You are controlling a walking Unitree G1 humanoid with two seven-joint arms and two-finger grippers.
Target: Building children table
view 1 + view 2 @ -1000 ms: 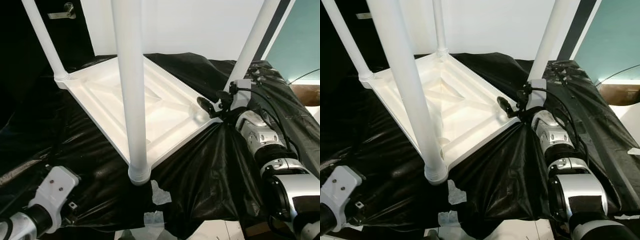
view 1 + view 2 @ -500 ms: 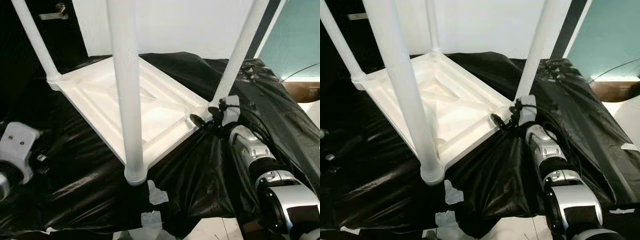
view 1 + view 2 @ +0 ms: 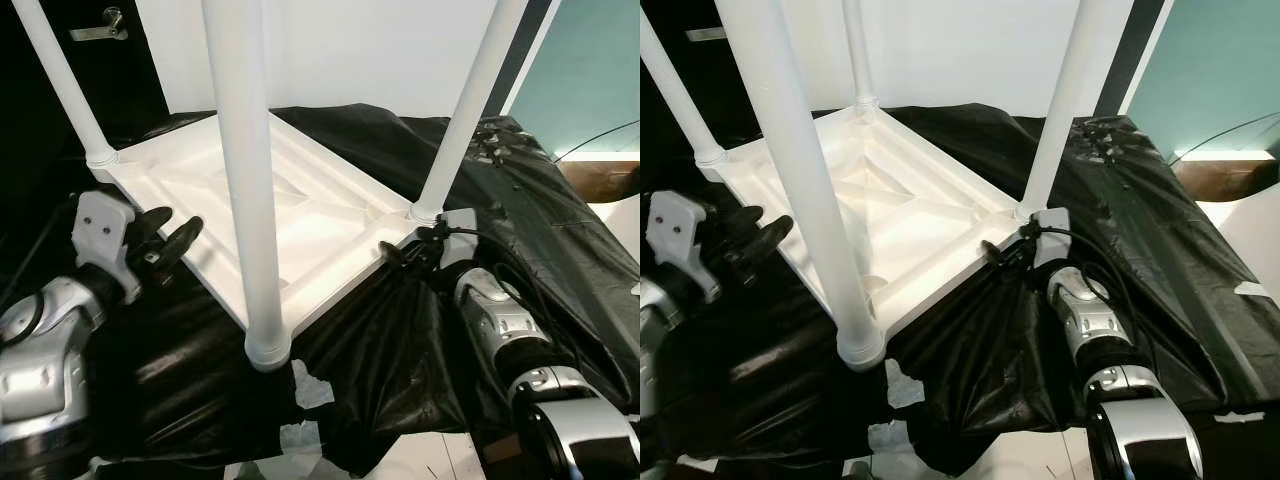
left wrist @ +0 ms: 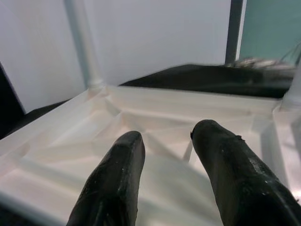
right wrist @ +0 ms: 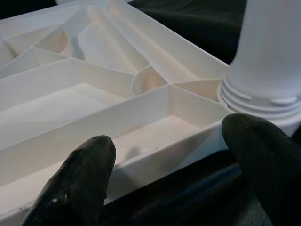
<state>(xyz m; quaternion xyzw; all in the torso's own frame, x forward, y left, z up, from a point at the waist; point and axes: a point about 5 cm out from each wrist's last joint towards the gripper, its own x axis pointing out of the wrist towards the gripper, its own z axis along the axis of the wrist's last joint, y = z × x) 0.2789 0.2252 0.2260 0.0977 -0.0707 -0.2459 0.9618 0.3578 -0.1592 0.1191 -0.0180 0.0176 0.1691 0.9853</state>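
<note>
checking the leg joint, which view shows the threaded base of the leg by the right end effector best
The right wrist view: the leg base sits close up, its ridged collar clear against the tabletop. Both eye views show that joint small, beside the right end effector. In the left wrist view it lies at the frame edge.

Work surface (image 3: 400, 370) is draped in crinkled glossy black plastic sheeting (image 3: 1160, 250), front edge hanging loose. Torn pieces of pale tape (image 3: 312, 390) stuck to the sheeting near the front edge. Back wall (image 3: 360, 50) plain white, evenly lit. Teal wall panel (image 3: 590, 70) on the right, split from the white by a dark vertical post (image 3: 1118, 55). Dark door at far left with a metal lever handle (image 3: 98, 25). Brown wood floor strip (image 3: 1225, 175) under the teal, thin cable (image 3: 1225, 128) arcing above it; pale floor (image 3: 1255, 235) further right. Bright diffuse light, glare on the plastic folds.
</note>
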